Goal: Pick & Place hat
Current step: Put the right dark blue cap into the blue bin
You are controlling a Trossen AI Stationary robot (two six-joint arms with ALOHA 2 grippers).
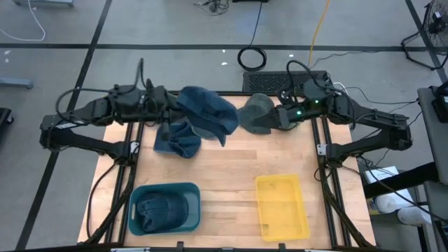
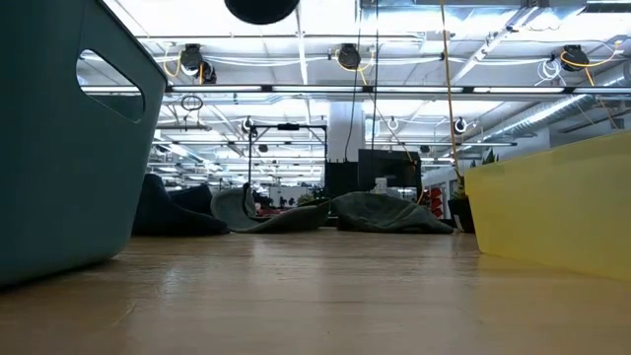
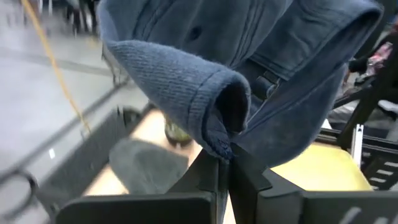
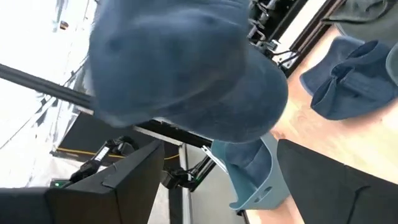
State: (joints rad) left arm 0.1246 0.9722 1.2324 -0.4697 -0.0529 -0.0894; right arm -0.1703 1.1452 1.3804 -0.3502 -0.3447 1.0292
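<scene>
The counter is pale, smooth wood. The blue hat is matt woven cloth, ribbed at its edge. The teal bin and yellow bin look like smooth plastic.

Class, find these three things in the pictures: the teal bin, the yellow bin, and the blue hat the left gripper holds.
Teal bin (image 1: 191, 187): high view, on its far rim.
Yellow bin (image 1: 260, 210): high view, on its left rim.
Blue hat (image 1: 206, 110): high view, on its crown.

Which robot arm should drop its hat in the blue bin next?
Probably the left. Its tool is shut on the blue hat, on the teal bin's side. The right tool is open and empty, nearer the yellow bin.
</scene>
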